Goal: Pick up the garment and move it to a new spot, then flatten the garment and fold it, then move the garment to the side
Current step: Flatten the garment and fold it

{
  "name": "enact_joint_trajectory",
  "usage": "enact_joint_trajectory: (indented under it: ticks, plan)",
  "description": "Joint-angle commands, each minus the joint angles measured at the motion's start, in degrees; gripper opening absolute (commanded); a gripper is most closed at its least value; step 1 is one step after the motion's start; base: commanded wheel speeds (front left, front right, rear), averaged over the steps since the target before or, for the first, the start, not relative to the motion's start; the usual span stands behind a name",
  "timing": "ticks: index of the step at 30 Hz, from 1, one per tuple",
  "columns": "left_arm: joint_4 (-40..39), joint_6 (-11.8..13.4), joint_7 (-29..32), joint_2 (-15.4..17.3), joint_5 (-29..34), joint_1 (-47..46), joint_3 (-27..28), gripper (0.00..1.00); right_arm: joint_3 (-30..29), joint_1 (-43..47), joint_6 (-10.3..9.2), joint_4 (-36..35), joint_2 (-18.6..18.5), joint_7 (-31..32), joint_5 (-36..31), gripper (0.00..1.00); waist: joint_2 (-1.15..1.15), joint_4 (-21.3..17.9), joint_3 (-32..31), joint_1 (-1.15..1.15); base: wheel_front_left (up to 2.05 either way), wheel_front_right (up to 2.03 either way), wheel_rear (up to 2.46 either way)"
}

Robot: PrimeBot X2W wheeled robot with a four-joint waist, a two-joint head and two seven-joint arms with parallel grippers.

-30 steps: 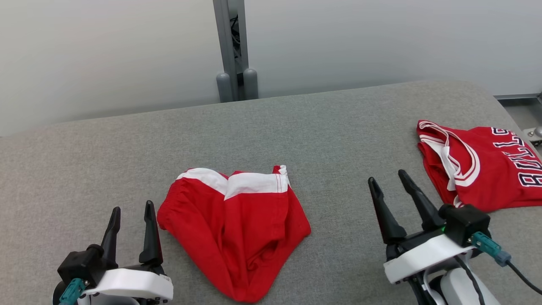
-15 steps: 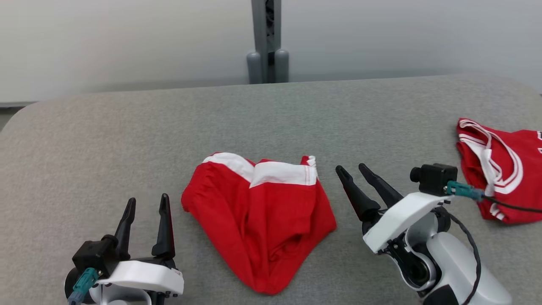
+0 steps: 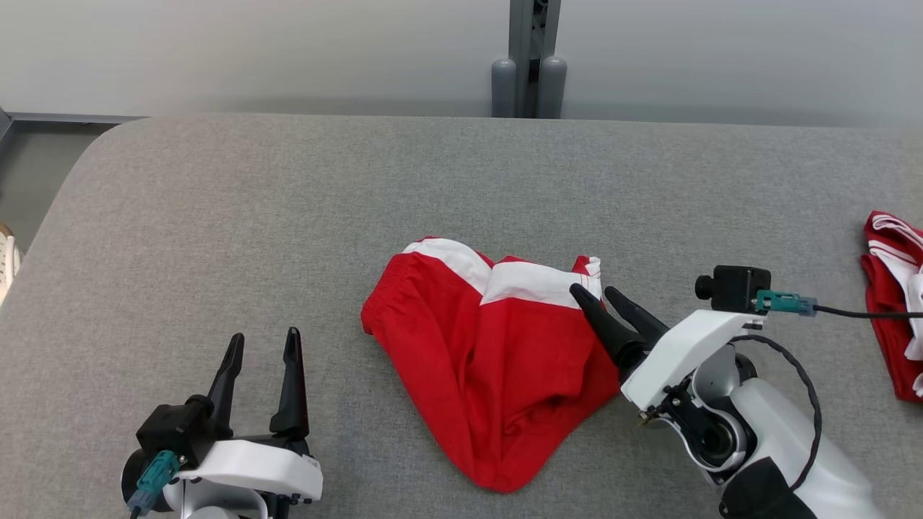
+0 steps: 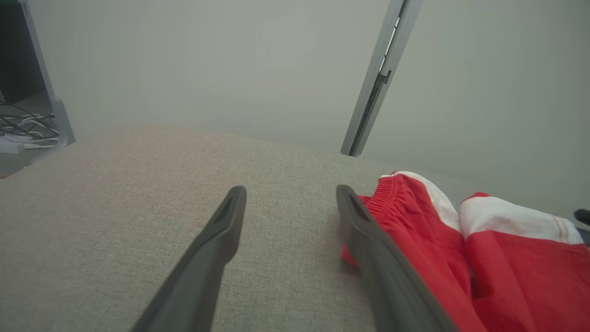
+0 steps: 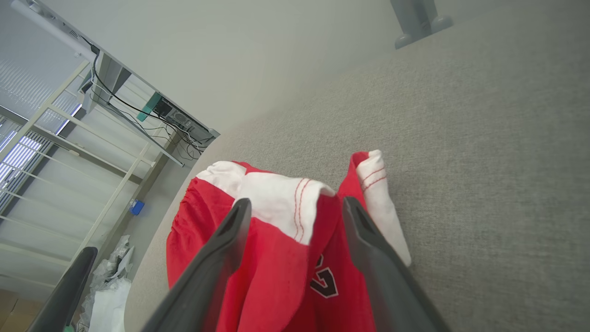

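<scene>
Since the earlier frame the head camera has swung, sliding the whole scene toward the right of the picture, but the right gripper [image 3: 593, 291] has truly travelled, from beside the red jersey [image 3: 890, 288], now at the right edge, to the garment's upper right corner. On the grey padded table [image 3: 216, 216] the garment [image 3: 461, 346], a pair of red shorts with a white band [image 3: 537, 282], lies crumpled in a heart-like heap at the centre of the frame, its point toward the bottom edge. It looks light, soft and limp, likely to sag and bunch rather than hold shape, so the doubled band at the top right seems the firmest place to pinch. The right gripper hovers there, jaws spread wide and holding nothing, its fingers framing that band in the right wrist view. The left gripper [image 3: 264, 336], at the lower left, is likewise wide open and empty, near the garment's left side, much as before.
</scene>
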Motion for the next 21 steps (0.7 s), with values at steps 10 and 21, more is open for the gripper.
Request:
enact_joint_trajectory:
  ticks: [10,21]
  plan:
    - [-0.4,0.2,-0.2,0.2,-0.2,-1.1,-0.3,1.00,2.9,-2.9,0.01,2.8,-0.9,-1.0,3.1,0.16,0.00,0.8,0.9,0.00,0.00,0.00,0.00]
    - [-0.6,0.0,-0.2,0.2,0.4,-1.8,0.8,1.00,10.2,-4.1,0.01,-1.1,-4.1,-8.3,0.1,0.00,0.00,-1.6,0.3,0.00,0.00,0.00,0.00]
